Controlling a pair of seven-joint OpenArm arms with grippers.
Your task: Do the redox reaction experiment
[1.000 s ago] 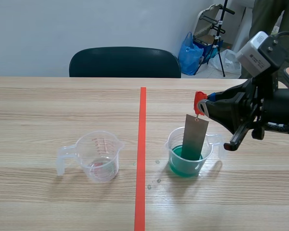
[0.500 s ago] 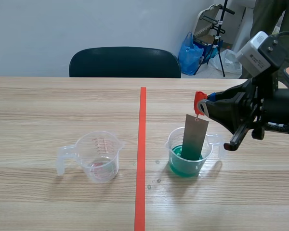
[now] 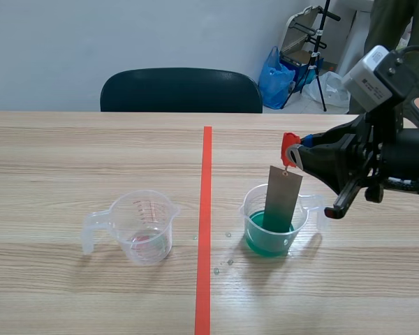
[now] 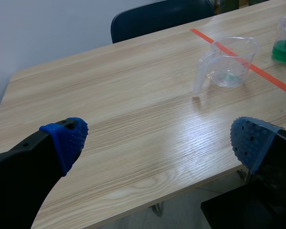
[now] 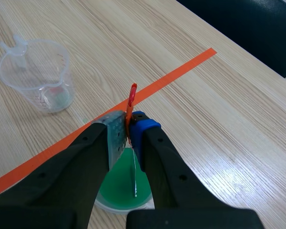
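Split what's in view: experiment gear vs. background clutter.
In the job:
- right gripper, shut on the red clip
- metal strip, hanging from the clip into the cup of green liquid
- second clear cup, nearly empty

Just lying about:
- dark chair
- blue bag
- tripod, behind the table

Plain office-like test room; long wooden table [image 3: 91,139], dark chair [image 3: 181,91], tripod [image 3: 322,35] and blue bag [image 3: 274,78] in corner
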